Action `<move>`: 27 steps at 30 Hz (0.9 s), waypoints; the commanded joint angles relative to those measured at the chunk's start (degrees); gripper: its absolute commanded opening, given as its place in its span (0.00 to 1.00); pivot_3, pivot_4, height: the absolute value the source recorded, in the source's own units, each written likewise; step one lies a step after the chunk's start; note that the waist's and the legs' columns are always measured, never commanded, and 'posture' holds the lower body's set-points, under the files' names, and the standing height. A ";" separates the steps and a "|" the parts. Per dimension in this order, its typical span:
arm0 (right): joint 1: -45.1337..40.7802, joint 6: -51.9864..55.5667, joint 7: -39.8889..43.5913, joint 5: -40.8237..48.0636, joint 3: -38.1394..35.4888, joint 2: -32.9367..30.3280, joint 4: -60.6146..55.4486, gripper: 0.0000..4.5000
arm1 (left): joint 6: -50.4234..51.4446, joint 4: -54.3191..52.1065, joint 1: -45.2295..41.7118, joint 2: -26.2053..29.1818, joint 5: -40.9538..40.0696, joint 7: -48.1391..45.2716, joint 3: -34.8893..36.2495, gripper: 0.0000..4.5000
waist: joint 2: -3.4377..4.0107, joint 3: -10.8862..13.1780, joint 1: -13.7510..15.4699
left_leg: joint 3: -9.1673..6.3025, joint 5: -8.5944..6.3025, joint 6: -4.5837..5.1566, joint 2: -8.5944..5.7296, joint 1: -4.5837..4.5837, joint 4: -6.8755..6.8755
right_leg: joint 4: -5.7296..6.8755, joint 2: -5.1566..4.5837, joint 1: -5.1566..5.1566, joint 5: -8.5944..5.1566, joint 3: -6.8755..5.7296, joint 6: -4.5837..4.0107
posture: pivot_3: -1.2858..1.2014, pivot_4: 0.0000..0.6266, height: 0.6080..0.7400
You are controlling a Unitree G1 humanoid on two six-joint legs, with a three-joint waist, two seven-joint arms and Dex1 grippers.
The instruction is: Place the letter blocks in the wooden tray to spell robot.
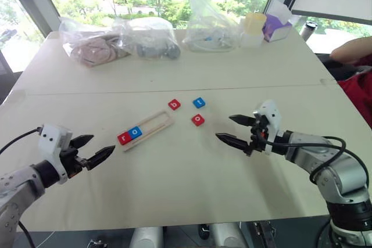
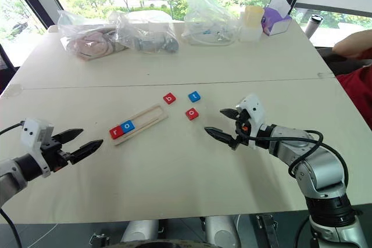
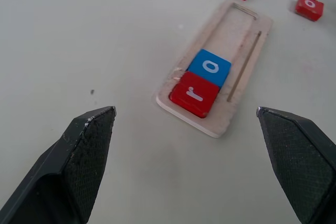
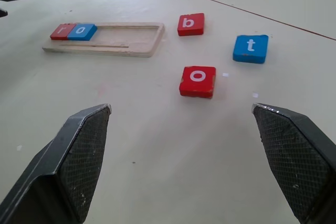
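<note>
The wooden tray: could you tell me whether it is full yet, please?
Partly filled. The wooden tray holds only the red r block and blue o block at one end; the rest is empty.

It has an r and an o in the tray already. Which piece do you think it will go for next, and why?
Probably the red b block. The wooden tray holds the red r and blue o at one end, so b comes third. It lies loose on the table beside the tray's empty end, and the right claw hangs open nearby, so that arm likely reaches for it.
</note>
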 commanded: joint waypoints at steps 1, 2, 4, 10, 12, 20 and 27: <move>-0.63 -1.52 0.27 -0.54 0.17 0.34 -0.17 0.99 | -1.39 -2.34 0.77 0.23 0.99 0.26 1.25 1.00 | -0.01 0.00 0.00 | 0.00 0.00 0.00 -0.01 0.00 0.00 | 0.01 0.00 0.00 0.00 0.00 0.00 | 0.52 0.24 1.00; -0.65 -1.68 0.35 -0.70 0.43 0.39 -0.05 0.99 | -1.52 -2.51 0.87 0.17 1.29 0.49 1.13 1.00 | -0.01 0.00 -0.02 | -0.01 0.00 0.00 -0.04 0.00 0.00 | 0.02 -0.01 0.00 0.00 0.01 0.00 | 0.52 0.24 1.00; -0.98 -2.02 0.35 -1.11 0.91 0.68 0.32 0.99 | -1.34 -2.78 0.72 0.14 0.99 0.47 1.33 1.00 | -0.01 -0.01 -0.03 | 0.00 0.00 0.00 -0.06 0.00 0.00 | 0.03 -0.02 0.00 0.01 0.02 0.00 | 0.52 0.24 1.00; -1.45 -2.51 0.48 -1.51 1.16 0.80 0.68 0.99 | -1.48 -1.65 0.61 0.29 1.45 0.29 2.15 1.00 | -0.01 -0.01 -0.03 | -0.01 0.00 0.00 -0.07 0.06 0.00 | 0.17 -0.01 0.00 0.01 0.02 0.00 | 0.52 0.24 1.00; -1.48 -2.50 0.45 -1.43 1.14 0.71 0.53 0.99 | -1.57 -1.19 0.45 0.48 1.63 0.21 2.44 1.00 | -0.01 -0.01 -0.04 | -0.01 0.00 0.00 -0.07 0.07 0.00 | 0.19 -0.01 0.00 0.01 0.02 0.00 | 0.52 0.24 1.00; -0.89 -3.47 -0.54 -2.00 1.39 1.09 0.04 0.99 | -2.10 1.52 -1.31 2.18 3.14 -1.05 2.36 1.00 | -0.02 -0.01 -0.05 | 0.01 0.00 0.00 -0.10 0.26 0.01 | 0.36 -0.02 0.08 0.00 0.05 0.00 | 0.52 0.24 1.00; -2.43 -1.65 -1.76 -1.60 1.70 1.33 -1.23 0.99 | -4.45 4.67 -2.95 5.13 6.19 -4.24 0.46 1.00 | -0.02 -0.01 -0.08 | 0.04 0.00 0.00 -0.11 0.48 0.02 | 0.61 0.00 0.13 -0.02 0.08 -0.01 | 0.52 0.24 1.00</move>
